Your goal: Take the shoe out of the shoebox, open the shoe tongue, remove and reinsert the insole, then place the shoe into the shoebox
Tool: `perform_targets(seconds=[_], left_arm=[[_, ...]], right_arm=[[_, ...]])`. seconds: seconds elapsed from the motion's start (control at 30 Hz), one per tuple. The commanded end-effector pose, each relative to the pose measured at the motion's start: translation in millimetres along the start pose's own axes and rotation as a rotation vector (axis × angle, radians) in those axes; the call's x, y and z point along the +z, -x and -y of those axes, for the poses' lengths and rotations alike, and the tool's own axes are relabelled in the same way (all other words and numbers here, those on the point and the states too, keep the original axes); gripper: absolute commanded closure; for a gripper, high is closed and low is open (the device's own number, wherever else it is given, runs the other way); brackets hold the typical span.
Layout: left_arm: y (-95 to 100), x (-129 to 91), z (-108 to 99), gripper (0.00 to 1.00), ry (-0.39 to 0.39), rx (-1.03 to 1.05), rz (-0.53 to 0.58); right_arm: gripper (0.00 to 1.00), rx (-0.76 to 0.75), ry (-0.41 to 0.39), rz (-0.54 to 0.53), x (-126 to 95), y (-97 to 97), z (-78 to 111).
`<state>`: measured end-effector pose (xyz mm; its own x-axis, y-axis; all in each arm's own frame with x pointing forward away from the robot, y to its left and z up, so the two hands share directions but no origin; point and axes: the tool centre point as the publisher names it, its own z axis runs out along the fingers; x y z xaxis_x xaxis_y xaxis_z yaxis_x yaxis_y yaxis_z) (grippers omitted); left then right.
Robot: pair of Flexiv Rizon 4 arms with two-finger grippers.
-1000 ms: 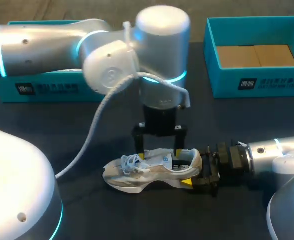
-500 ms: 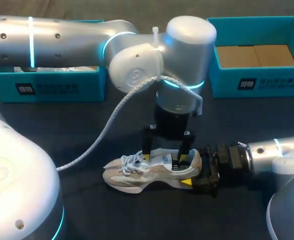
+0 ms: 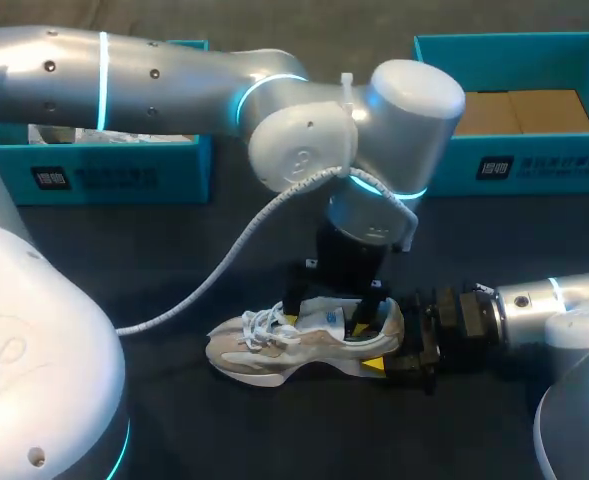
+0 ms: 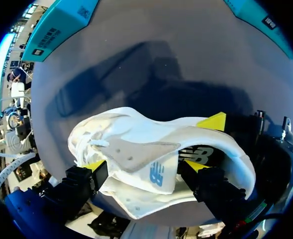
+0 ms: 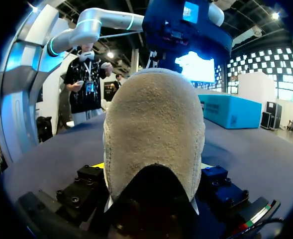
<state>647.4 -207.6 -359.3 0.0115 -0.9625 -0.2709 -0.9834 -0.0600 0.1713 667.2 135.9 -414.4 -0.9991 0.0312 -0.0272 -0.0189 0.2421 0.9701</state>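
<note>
Left tool (image 4: 145,165) spread wide, straddling raised shoe tongue (image 4: 158,177), gripping nothing. My right tool (image 5: 152,168) clamped on heel of sneaker (image 3: 264,350), upright on tabletop (image 3: 494,260).

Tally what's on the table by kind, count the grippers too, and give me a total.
Shoe: 1
Teal boxes: 2, the left box and the right box
Grippers: 2, the left gripper and the right gripper
Total: 5
</note>
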Motion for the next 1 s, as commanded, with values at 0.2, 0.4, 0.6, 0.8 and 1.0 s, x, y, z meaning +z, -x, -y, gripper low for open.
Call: perform_targets(seconds=[0.2, 0.4, 0.6, 0.8, 1.0], left_arm=[[8.2, 0.2, -4.4, 0.00, -0.019, -0.128, 0.167], [13.7, 1.6, -8.6, 0.09, -0.034, -0.124, 0.174], [21.9, -3.6, -11.7, 0.18, -0.028, -0.131, 0.144], [28.8, -11.1, -15.8, 0.33, -0.023, -0.139, 0.098], [34.0, -16.5, -17.7, 0.52, -0.023, -0.147, 0.063]], right_arm=[[1.00, 0.001, -0.006, 0.001, 1.0, -1.4, -1.6], [1.00, 0.001, -0.006, 0.001, 1.0, -1.4, -1.6], [1.00, 0.001, -0.006, 0.001, 1.0, -1.4, -1.6], [1.00, 0.001, -0.006, 0.001, 1.0, -1.4, -1.6], [1.00, 0.001, -0.006, 0.001, 1.0, -1.4, -1.6]])
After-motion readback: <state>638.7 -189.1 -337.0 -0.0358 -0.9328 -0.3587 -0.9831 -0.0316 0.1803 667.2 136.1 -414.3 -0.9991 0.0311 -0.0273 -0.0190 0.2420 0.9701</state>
